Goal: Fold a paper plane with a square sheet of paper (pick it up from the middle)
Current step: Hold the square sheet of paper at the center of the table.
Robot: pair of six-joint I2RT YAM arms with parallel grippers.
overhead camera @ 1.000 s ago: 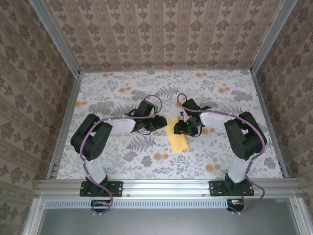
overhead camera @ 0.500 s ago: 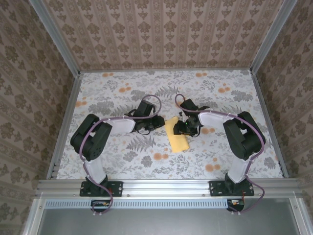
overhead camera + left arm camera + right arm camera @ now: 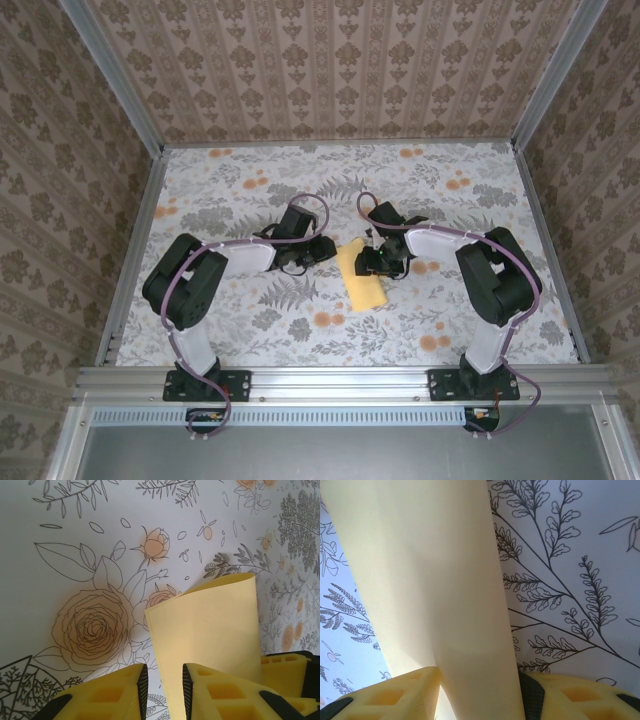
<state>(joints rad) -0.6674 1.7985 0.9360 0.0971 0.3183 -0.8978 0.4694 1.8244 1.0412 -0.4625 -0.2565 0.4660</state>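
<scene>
Two grippers meet near the middle of the table [image 3: 470,190]. Look first at your right gripper [image 3: 480,680]. Its jaws stand about half apart, and the square sheet of paper [image 3: 430,580] fills the whole gap between them, lying against both yellow fingers [image 3: 395,695]. You can read that as a grip on a curved, doubled-over band of the sheet, not on one flat layer. From that wrist camera the paper runs away from the fingertips as a wide pale-yellow strip, with the flowered table showing on either side of it.

Your left gripper [image 3: 162,682] is only narrowly parted. A slim gap shows between its pads. The sheet's edge runs down through that gap, and the rest of the sheet passes behind the finger on the right of that view. You cannot tell from here whether either pad touches the paper, but the jaws are not pinched onto it.

From above, the sheet sits between the two grippers. Its far end reaches past the right gripper and its near end reaches toward the arm bases. It is curled over, so it looks narrower than square.
</scene>
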